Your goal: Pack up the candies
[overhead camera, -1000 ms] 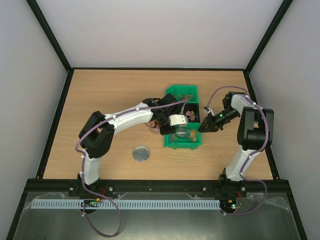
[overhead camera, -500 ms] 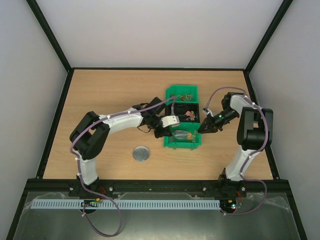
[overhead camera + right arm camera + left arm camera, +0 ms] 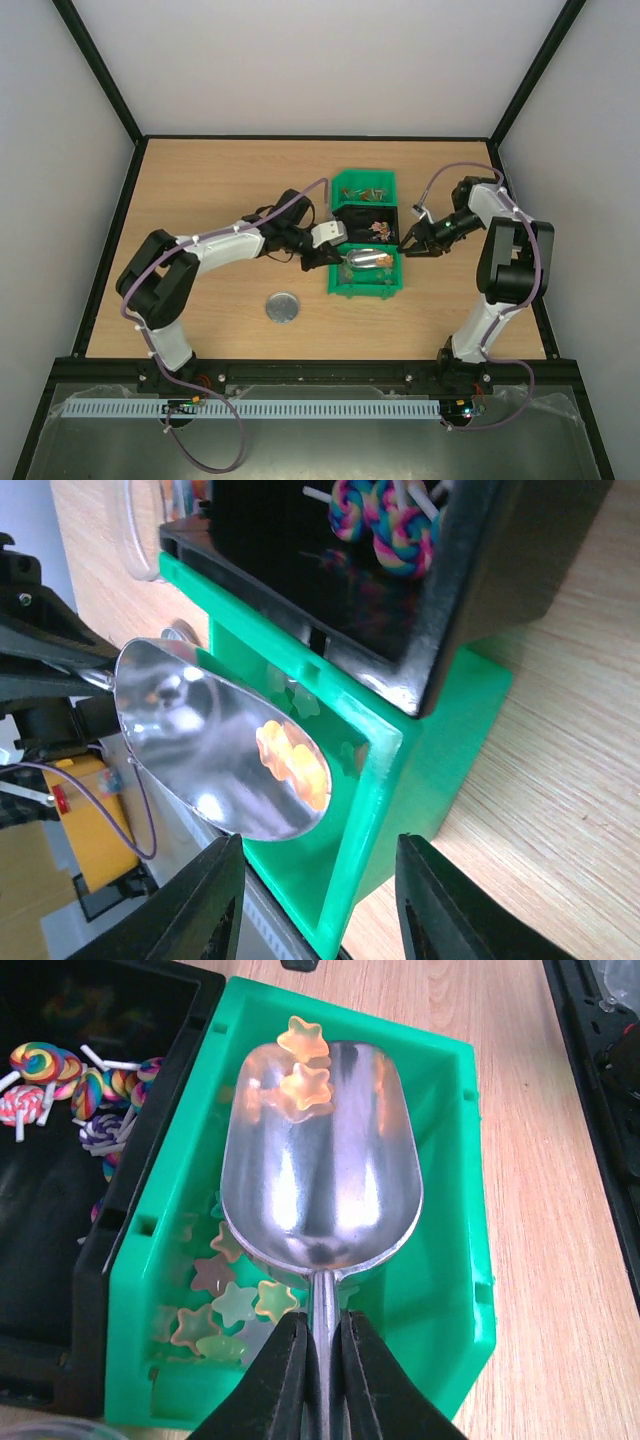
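My left gripper (image 3: 335, 256) is shut on the handle of a metal scoop (image 3: 365, 260), also seen in the left wrist view (image 3: 322, 1325). The scoop's bowl (image 3: 320, 1160) is level over the near green bin (image 3: 385, 288). Two orange star candies (image 3: 303, 1065) lie at the bowl's tip. More star candies (image 3: 225, 1310) in mixed colours lie in the bin below. My right gripper (image 3: 408, 246) is open and empty, its jaws either side of that bin's right wall (image 3: 375, 810). The right wrist view also shows the scoop (image 3: 190, 730) with the orange candies (image 3: 292, 760).
A black bin (image 3: 345, 215) with swirl lollipops (image 3: 60, 1075) stands behind the near green bin, and another green bin (image 3: 364, 178) behind that. A round silver lid (image 3: 282, 307) lies on the table at the front left. A clear jar (image 3: 150, 520) stands left of the bins.
My left arm has drawn back to the left, and the scoop now lies flat over the near green bin with two candies in it. My right gripper has shifted slightly.
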`<state>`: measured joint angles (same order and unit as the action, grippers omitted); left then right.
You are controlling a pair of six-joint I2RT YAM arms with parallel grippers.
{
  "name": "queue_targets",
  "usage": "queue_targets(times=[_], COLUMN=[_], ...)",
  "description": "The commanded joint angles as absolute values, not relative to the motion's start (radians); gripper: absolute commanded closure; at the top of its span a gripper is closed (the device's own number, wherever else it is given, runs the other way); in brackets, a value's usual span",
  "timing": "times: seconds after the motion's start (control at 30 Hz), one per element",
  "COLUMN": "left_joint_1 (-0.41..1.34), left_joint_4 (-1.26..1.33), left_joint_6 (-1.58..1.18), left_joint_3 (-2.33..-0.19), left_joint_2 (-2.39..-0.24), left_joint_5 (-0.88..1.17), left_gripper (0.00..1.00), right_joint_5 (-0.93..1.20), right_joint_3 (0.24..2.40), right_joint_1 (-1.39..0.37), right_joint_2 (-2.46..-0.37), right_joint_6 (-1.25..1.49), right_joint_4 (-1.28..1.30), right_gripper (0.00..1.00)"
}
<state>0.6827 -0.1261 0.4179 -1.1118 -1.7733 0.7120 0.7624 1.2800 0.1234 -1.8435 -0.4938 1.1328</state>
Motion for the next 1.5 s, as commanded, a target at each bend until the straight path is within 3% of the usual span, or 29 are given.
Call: queue_targets(times=[0.0, 0.33, 0.73, 0.93, 1.47], left_joint_1=[0.649, 0.583, 0.338, 0.249, 0.325], left_joint_4=[-0.042, -0.067, -0.493, -0.680, -0.787], left_joint_6=[0.429, 0.422, 0.670, 0.803, 0.757], left_joint_3=[-1.065, -1.007, -0.996, -0.994, -1.135], left_joint_2=[-1.713, -1.608, -1.406, -1.365, -1.467], left_joint_5=[0.800, 0.832, 0.800, 0.716, 0.471], left_gripper=[0.98, 0.98, 0.98, 0.98, 0.98], right_joint_5=[0.791, 0.838, 0.884, 0.899, 0.893], right_joint_3=[1.320, 1.373, 1.398, 1.410, 1.378], right_joint_1=[0.130, 0.130, 0.129, 0.127, 0.127], right_joint_2=[-1.789, -1.765, -1.762, -1.773, -1.778], right_joint_6=[-0.518, -0.537, -0.522, -0.527, -0.531], right_joint_4=[1.208, 1.230, 1.204, 1.201, 1.176], right_gripper=[0.55, 0.46, 0.31, 0.29, 0.29])
